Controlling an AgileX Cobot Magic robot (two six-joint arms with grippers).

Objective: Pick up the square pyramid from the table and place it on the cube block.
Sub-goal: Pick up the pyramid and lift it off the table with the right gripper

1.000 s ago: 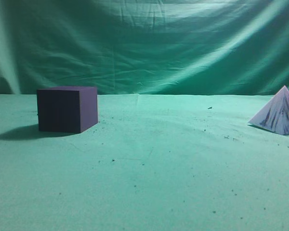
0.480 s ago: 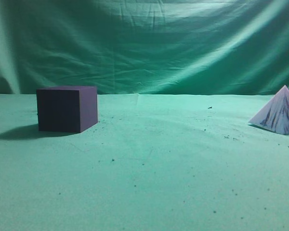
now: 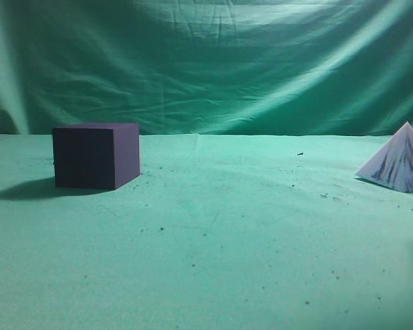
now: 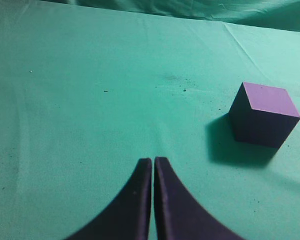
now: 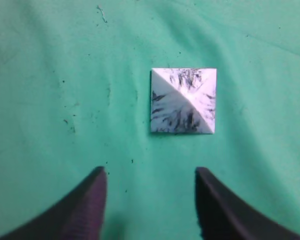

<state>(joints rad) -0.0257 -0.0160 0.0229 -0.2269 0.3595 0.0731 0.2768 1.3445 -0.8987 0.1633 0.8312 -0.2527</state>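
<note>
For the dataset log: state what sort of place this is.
Likely a staged robot test setup: green cloth table and matching draped backdrop, bare but for a cube block and square pyramid.

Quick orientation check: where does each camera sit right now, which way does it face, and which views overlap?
Exterior view: low, at table height, facing the backdrop; cube block left, square pyramid far right; a sliver of the right tool at the right edge.
Left wrist view: above the table, angled forward; shut left tool low, cube to its right; shares the cube with the exterior view.
Right wrist view: looking straight down on the pyramid; open right tool short of it; shares the pyramid with the exterior view.
</note>
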